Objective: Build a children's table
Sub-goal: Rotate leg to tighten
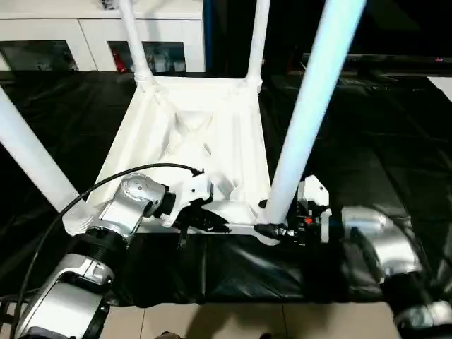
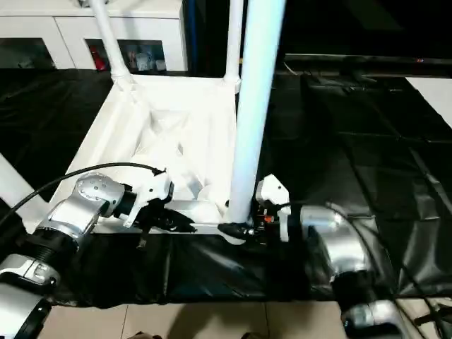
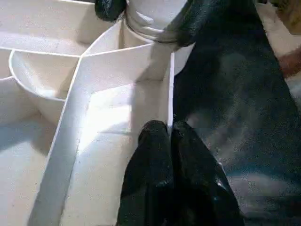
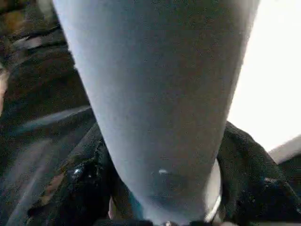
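Right fingers: black, clamped around the base of the near-right leg, one finger on each side of the tube, just above the corner socket.
Right gripper: at the tabletop's near-right corner, reaching in from the right; silver forearm behind it over the black sheet.
Left fingers: black pads pressed together, pinching the thin upright rim wall of the tabletop along its near edge.
Left gripper: on the tabletop's near edge, a little left of the near-right corner socket; silver forearm and a black cable trail back from it.
Tabletop: white plastic, lying upside down on the black sheet, ribbed underside facing up.
Legs: four white tapered tubes rising from the tabletop's corners; near-left leg, far-left leg, far-right leg.
Black sheet: spread under and around the tabletop.
White glass-door cabinet: beyond the tabletop's far-left corner.
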Controlling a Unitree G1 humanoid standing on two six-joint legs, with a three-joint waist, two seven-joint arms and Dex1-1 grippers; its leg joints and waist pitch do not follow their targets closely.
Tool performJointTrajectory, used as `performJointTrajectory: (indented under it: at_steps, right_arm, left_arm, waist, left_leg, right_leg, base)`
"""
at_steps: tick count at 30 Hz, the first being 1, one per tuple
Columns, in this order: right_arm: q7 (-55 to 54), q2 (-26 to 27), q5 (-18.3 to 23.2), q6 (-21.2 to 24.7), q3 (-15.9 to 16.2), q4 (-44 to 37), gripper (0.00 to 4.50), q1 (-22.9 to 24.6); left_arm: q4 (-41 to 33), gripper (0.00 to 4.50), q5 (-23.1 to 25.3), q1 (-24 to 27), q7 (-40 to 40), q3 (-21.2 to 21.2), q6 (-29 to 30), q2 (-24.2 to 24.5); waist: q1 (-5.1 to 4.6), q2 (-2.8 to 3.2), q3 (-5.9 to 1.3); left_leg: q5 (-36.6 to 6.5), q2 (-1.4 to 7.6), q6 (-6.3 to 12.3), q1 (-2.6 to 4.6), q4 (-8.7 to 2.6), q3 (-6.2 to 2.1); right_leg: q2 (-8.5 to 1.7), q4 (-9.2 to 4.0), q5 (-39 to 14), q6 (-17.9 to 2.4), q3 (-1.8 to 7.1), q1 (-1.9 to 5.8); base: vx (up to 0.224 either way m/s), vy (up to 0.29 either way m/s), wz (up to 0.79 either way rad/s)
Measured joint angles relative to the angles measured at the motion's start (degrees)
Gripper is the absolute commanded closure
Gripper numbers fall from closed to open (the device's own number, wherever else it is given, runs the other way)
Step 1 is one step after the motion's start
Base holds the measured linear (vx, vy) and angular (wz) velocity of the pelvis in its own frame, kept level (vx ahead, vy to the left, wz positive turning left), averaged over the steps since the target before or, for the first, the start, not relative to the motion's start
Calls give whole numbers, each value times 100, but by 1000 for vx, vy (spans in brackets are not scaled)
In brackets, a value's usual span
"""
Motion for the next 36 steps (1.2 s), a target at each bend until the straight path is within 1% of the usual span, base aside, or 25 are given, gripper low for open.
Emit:
performJointTrajectory:
  at_steps: [1, 2, 4, 5, 10, 12, 13, 15, 16, 18, 19, 21, 25, 27, 28, 31, 33, 36]
  right_arm:
    - [-541, 209, -60, 65, -173, -75, 187, 99]
    - [-916, 323, -95, 121, -253, -125, 187, 127]
    - [-1693, 592, -202, 263, -444, -205, 187, 167]
    - [-1952, 699, -256, 317, -497, -248, 187, 181]
    - [-3341, 1260, -559, 355, -696, -385, 187, 250]
    - [-3750, 1376, -703, 316, -712, -372, 187, 237]
    - [-3803, 1384, -721, 288, -712, -364, 152, 233]
    - [-3817, 1385, -727, 193, -712, -343, 118, 233]
    - [-3801, 1384, -728, 163, -712, -330, 118, 233]
    - [-3652, 1330, -698, 135, -712, -328, 97, 233]
    - [-3495, 1235, -693, 114, -701, -318, 83, 230]
    - [-3023, 949, -697, 93, -583, -280, 70, 174]
    - [-2014, 375, -580, -65, -371, -185, 70, 70]
    - [-1364, 32, -514, -172, -242, -146, 70, 13]
    - [-1109, -81, -484, -182, -198, -134, 70, -13]
    - [-348, -327, -325, -209, -97, -121, 70, -48]
    - [60, -463, -273, -273, -9, -58, 70, -97]
    - [444, -536, -172, -291, 25, 30, 70, -127]
  left_arm:
    - [50, 450, 52, -38, 283, 50, 96, -127]
    - [75, 450, 90, -75, 453, 56, 163, -214]
    - [87, 450, 184, -107, 859, 57, 328, -451]
    - [87, 450, 202, -112, 982, 57, 385, -515]
    - [79, 450, 349, -111, 1624, 93, 569, -855]
    - [40, 450, 399, -75, 1834, 117, 637, -982]
    - [25, 450, 399, -66, 1868, 117, 645, -1003]
    - [5, 450, 399, -57, 1881, 117, 644, -1011]
    - [-16, 450, 401, -52, 1870, 115, 645, -1012]
    - [-49, 450, 401, -43, 1816, 109, 645, -1011]
    - [-72, 450, 401, -41, 1783, 99, 643, -1007]
    - [-134, 450, 400, -41, 1651, 45, 596, -951]
    - [-236, 450, 329, 1, 1248, -2, 417, -801]
    - [-259, 450, 264, 25, 1045, -28, 251, -682]
    - [-259, 450, 236, 26, 957, -30, 216, -630]
    - [-267, 450, 145, 31, 586, -32, 143, -457]
    - [-292, 450, 67, 59, 336, -39, 165, -332]
    - [-312, 450, 22, 89, 99, -60, 145, -216]
  waist:
    - [-12, -3, 0]
    - [-29, -7, 3]
    - [-57, 1, 2]
    - [-69, 4, 0]
    - [-115, 22, -12]
    - [-130, 54, -24]
    - [-140, 70, -25]
    - [-155, 86, -28]
    - [-160, 86, -28]
    - [-161, 88, -28]
    - [-157, 89, -27]
    - [-156, 96, -28]
    - [-136, 102, -32]
    - [-104, 109, -37]
    - [-89, 110, -37]
    - [-25, 101, -32]
    - [-13, 92, -25]
    - [1, 82, -19]
  left_leg:
    - [2, -1, -4, 19, 4, -4]
    - [5, -3, -9, 40, 2, -6]
    - [9, -9, -15, 46, 1, -8]
    - [9, -11, -15, 76, 2, -8]
    - [9, -15, -15, 78, -8, -18]
    - [9, -18, -15, 76, -14, -22]
    - [9, -20, -15, 74, -22, -22]
    - [9, -27, -14, 69, -46, -22]
    - [9, -28, -14, 64, -43, -22]
    - [10, -33, -13, 60, -42, -19]
    - [10, -35, -13, 58, -42, -17]
    - [10, -35, -12, 44, -44, -12]
    - [5, -27, -5, 17, -53, -9]
    - [16, -12, 32, -21, -61, -4]
    - [15, -6, 35, -22, -63, -3]
    - [15, -1, 37, -26, -56, -2]
    - [15, 2, 36, -25, -49, -2]
    - [17, 4, 35, -21, -33, -2]
  right_leg:
    - [0, 0, -13, 22, 4, 3]
    - [-2, -2, -18, 30, 12, 3]
    - [-7, -15, -21, 35, 17, 20]
    - [-8, -17, -24, 39, 19, 24]
    - [-8, -32, -28, 46, 14, 29]
    - [-7, -59, -29, 47, 9, 40]
    - [-7, -78, -28, 47, 10, 44]
    - [-8, -118, -28, 47, 11, 52]
    - [-8, -119, -28, 47, 13, 50]
    - [-10, -119, -28, 46, 22, 50]
    - [-11, -118, -28, 46, 27, 49]
    - [-10, -112, -23, 40, 35, 42]
    - [-6, -93, 30, 24, 31, 20]
    - [2, -90, 18, 44, 4, 7]
    - [6, -85, 13, 46, -3, 1]
    - [8, -22, -22, 37, -9, -28]
    - [7, -4, -29, 36, -10, -30]
    - [6, 2, -28, 35, -8, -29]
  base:
    - [0, 0, 0]
    - [0, 0, 0]
    - [0, 0, 0]
    - [0, 0, 0]
    - [0, 0, 0]
    - [0, 0, 0]
    - [0, 0, 0]
    - [0, 0, 0]
    - [0, 0, 0]
    - [0, 0, 0]
    - [0, 0, 0]
    - [0, 0, 0]
    - [28, -9, 2]
    - [31, -11, 3]
    - [0, 0, 0]
    - [0, 0, 0]
    - [0, 0, 0]
    - [0, 0, 0]
